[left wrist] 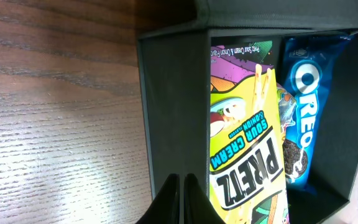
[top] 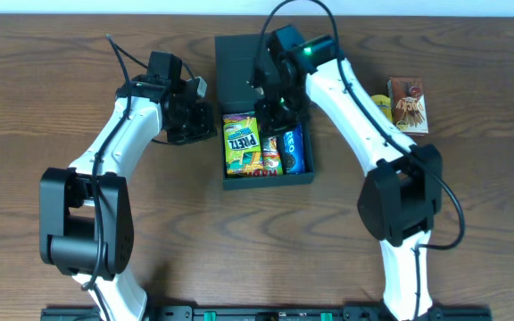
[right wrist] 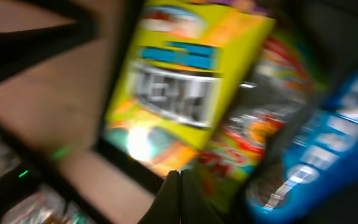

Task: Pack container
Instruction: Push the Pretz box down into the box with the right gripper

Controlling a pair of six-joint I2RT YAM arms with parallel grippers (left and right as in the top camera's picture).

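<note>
Brown wood table (top: 61, 71). Left gripper (left wrist: 182, 186) closed on nothing, just outside the container (top: 270, 181) left wall. Right gripper (right wrist: 178, 182) closed above the packets; its view is blurred. Container mid-table, flap open, holding Pretz packet (top: 242, 143) and Oreo pack (top: 293, 150), partly hidden by the arm.

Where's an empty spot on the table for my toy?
The table is bare in front of the container, between the left arm and right arm, and along its left edge. The container is crowded: Pretz packet, Oreo packet, and the right gripper over them. The left gripper crowds its left wall.
</note>
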